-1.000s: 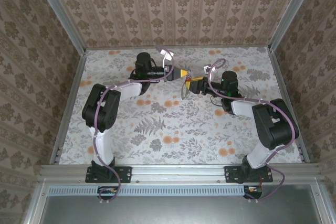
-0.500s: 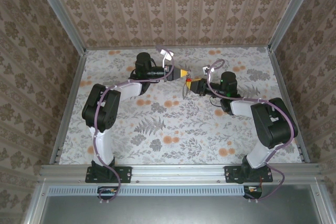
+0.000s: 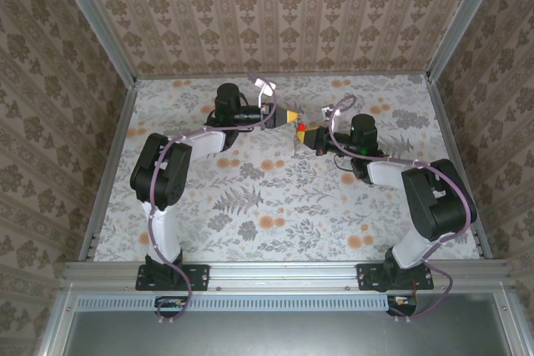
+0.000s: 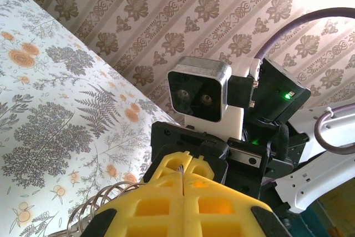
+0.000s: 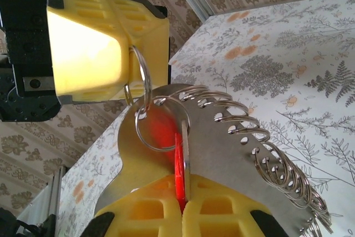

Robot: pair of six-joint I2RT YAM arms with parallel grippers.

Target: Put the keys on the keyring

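Where my arms meet over the far table [image 3: 250, 198], my right gripper [image 5: 180, 203] pinching the tiny red-headed key [image 5: 178, 165], my left gripper [image 4: 182, 169] clamping the dull grey metal keyring [image 5: 222, 148]

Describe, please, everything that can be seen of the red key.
The red key is small, and its bright red head looks like plastic. The right hand is shut on it, so it stands edge-on between the yellow fingers and shows as a thin red strip. I cannot make out its blade. It lies close to the flat grey metal keyring, which carries many silver rings. I cannot tell whether they touch. In the top view it is a red dot at that hand's tip.
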